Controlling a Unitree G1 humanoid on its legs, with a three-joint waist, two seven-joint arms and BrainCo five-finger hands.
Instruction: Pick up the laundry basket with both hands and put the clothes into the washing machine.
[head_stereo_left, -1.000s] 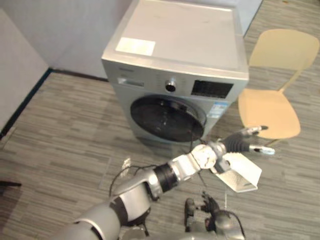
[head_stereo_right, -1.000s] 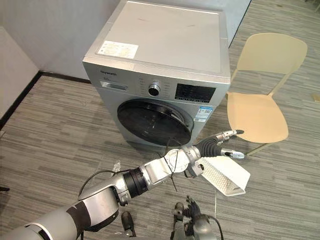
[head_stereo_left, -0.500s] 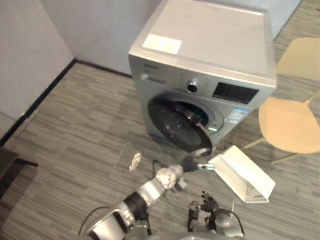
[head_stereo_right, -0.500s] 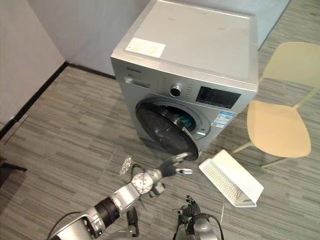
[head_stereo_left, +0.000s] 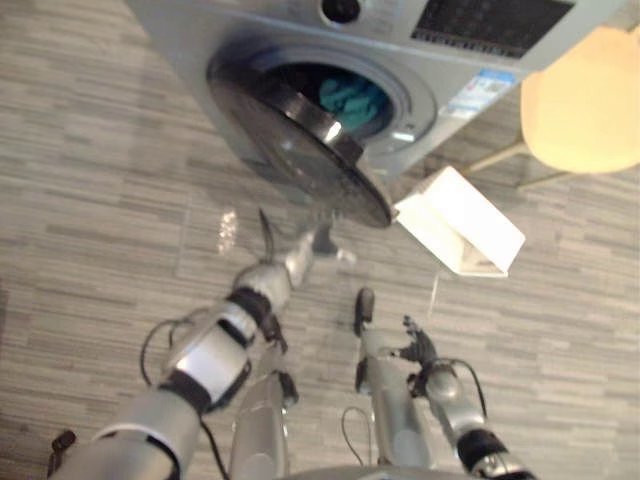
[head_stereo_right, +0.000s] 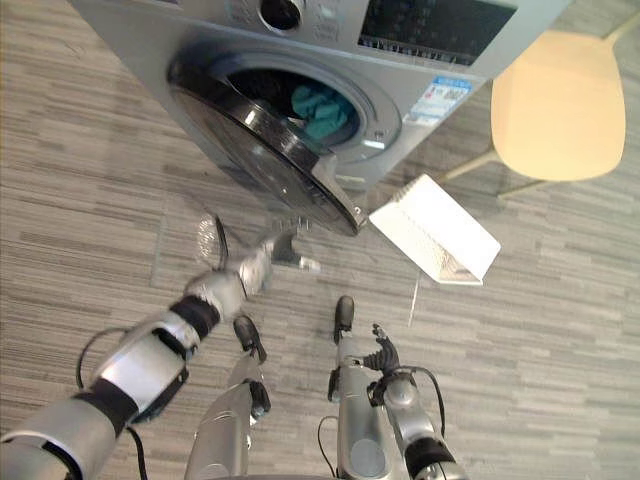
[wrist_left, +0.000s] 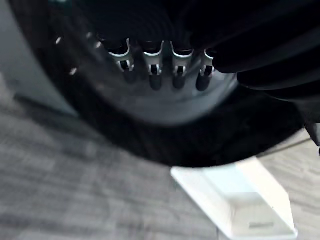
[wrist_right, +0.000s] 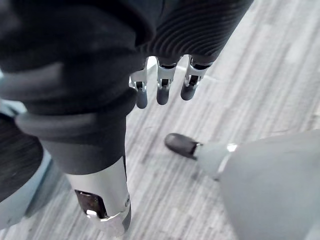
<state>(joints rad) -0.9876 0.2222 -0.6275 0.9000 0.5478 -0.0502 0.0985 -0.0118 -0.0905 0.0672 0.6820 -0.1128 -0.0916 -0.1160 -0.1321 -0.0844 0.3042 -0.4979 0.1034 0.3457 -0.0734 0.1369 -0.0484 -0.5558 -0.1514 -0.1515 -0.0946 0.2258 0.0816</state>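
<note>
Floor (head_stereo_left: 90, 200): one washer (head_stereo_left: 175, 35), one basket (head_stereo_left: 462, 226); left robot hand (head_stereo_left: 322, 243), right robot hand (head_stereo_left: 415, 350) both unclenched.

Teal clothes (head_stereo_right: 318, 108), white basket (head_stereo_right: 435, 228), perhaps perforated

Even bright light on floor (head_stereo_left: 100, 200); small glint on washer door (head_stereo_left: 290, 150) rim; left wrist view dim, shadowed.

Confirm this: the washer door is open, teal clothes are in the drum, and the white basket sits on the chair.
Wrong: the white basket lies on the floor beside the chair, not on it, as the right eye view shows. The rest holds.
</note>
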